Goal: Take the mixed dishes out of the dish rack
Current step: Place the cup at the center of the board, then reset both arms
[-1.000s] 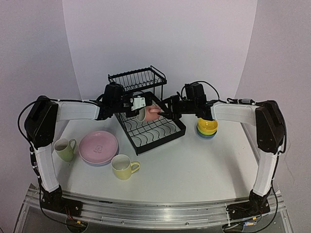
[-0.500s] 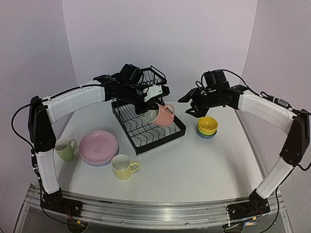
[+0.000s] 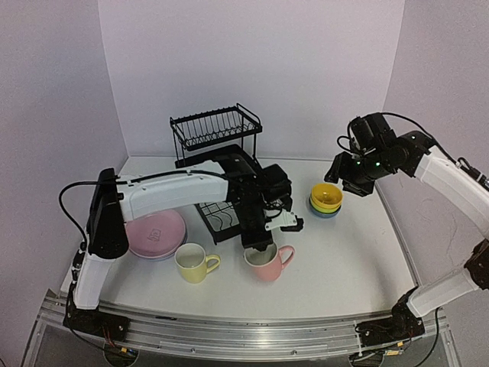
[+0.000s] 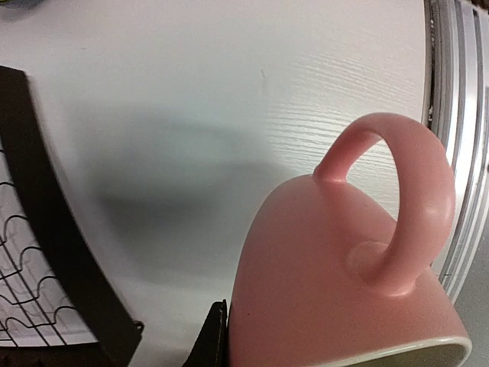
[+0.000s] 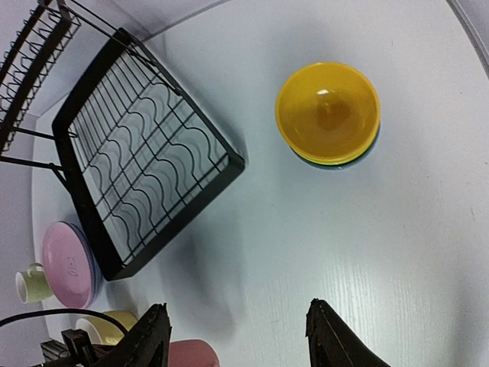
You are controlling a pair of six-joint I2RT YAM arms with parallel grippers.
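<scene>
Fingers (image 4: 216,336) of the left gripper (image 3: 258,248) gripped the pink mug (image 3: 269,263) at its rim. The wrist view showed one dark finger pressed against the outside of the wall, while the other finger was hidden. The mug stood upright at the front of the table (image 3: 336,260) with its handle pointing to the right, just in front of the near corner of the rack (image 3: 229,164). Whether its base touched the table could not be told. A yellow mug (image 3: 195,262) stood just beside it on the left, apart from it, its handle also to the right. Farther left lay a stack of plates with the pink plate (image 3: 155,232) on top, partly covered by the left arm. The right wrist view showed a green mug (image 5: 30,281) beyond that stack. The right gripper (image 5: 237,307) hung high above the table on the right side, its fingers (image 5: 157,336) spread wide with nothing between them. Below it, to the right of the rack and well apart from the mugs, sat a stack of bowls with the yellow bowl (image 5: 328,111) on top and a blue rim showing beneath it.
</scene>
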